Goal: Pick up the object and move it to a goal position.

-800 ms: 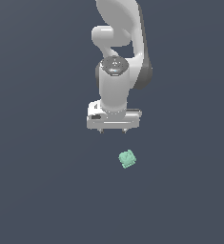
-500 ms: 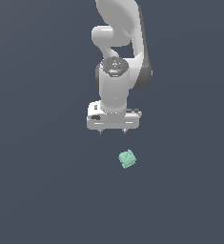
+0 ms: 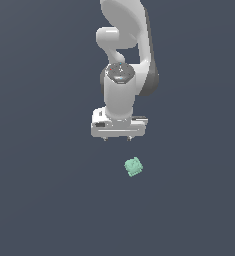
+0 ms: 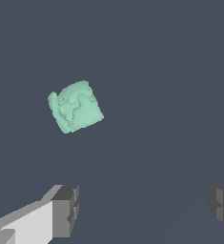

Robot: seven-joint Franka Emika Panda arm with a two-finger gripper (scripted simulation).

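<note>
the claw (image 3: 117, 138) hangs with its two fingers (image 4: 66, 209) spread wide apart, nothing between them and nothing touching them. the mint-green lumpy block (image 3: 133, 167) lies on the dark bench (image 3: 49, 200), clear of the claw and slightly toward the exterior view's right of it.

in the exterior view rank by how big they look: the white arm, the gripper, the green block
1. The white arm, by far the largest.
2. The gripper, a wide white bar with short fingers under the wrist.
3. The green block, clearly the smallest, lying apart from the gripper.
</note>
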